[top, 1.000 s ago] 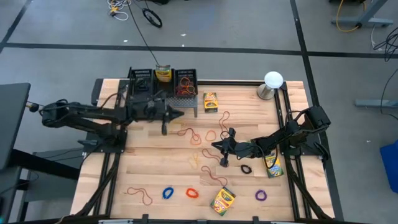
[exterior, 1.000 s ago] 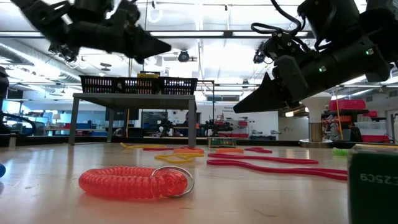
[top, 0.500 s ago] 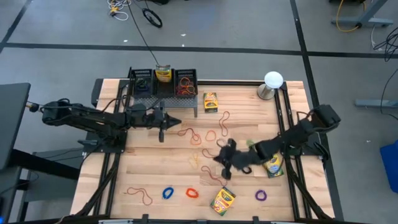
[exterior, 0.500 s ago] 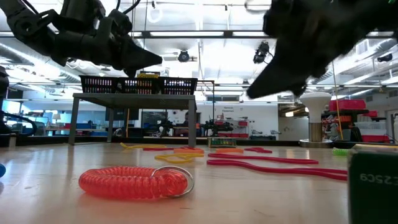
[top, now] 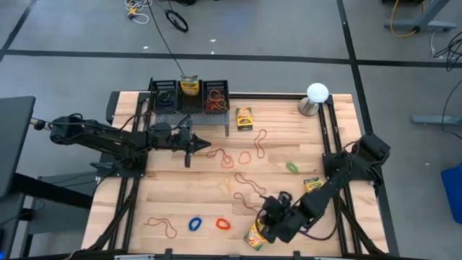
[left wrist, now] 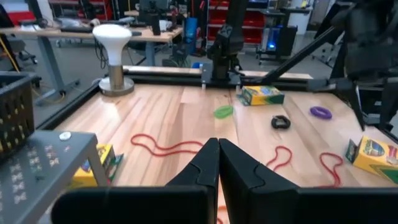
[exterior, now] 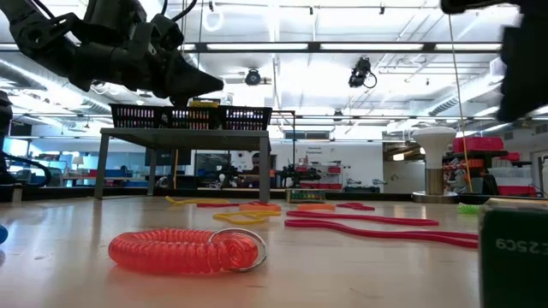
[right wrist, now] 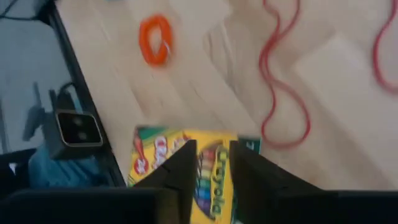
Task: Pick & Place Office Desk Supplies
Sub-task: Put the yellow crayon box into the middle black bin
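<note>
Early stage: most bands, crayon boxes loose on worktop (top: 144,202). Right tool (right wrist: 207,163), fingers apart, over near crayon box (top: 258,234), nothing held. Left tool (left wrist: 217,155) together, empty, near far basket (top: 189,97).

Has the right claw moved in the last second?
Yes. The right claw has swung from mid-table to the near edge, away from the white ball, over a crayon box.
</note>
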You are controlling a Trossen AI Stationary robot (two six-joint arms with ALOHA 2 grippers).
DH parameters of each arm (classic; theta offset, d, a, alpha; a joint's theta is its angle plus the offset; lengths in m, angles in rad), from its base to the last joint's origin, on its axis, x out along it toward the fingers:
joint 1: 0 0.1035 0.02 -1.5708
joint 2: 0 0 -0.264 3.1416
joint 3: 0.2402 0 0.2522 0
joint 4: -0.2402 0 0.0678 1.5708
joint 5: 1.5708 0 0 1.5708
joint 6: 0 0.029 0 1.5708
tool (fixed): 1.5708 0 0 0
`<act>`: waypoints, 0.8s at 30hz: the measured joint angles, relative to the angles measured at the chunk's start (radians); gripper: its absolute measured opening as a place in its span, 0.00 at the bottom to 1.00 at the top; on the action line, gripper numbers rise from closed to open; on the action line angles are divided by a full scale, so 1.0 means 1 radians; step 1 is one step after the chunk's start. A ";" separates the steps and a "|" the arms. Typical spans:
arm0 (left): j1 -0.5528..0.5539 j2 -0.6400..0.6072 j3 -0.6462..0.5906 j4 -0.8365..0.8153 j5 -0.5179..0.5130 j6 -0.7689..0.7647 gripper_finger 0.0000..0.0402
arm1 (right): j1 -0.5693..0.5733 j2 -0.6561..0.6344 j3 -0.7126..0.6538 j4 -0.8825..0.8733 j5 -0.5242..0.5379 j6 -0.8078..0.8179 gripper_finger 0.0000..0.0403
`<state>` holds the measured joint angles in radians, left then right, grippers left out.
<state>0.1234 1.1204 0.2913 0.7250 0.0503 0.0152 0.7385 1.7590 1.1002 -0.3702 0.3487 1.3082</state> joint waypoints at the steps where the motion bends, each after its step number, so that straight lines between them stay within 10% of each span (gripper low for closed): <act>1: 0.000 0.003 0.000 0.006 0.000 0.001 0.03 | 0.002 0.009 0.001 -0.004 -0.021 0.017 0.30; 14: 0.000 0.016 0.000 -0.011 0.001 0.001 0.03 | -0.013 0.104 0.001 0.016 -0.151 0.060 0.33; 24: 0.001 0.016 0.000 -0.019 0.001 -0.027 0.02 | -0.014 0.105 0.001 0.050 -0.163 -0.022 0.03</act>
<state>0.1243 1.1361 0.2916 0.7062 0.0516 -0.0114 0.7246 1.8643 1.1011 -0.3206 0.1856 1.2866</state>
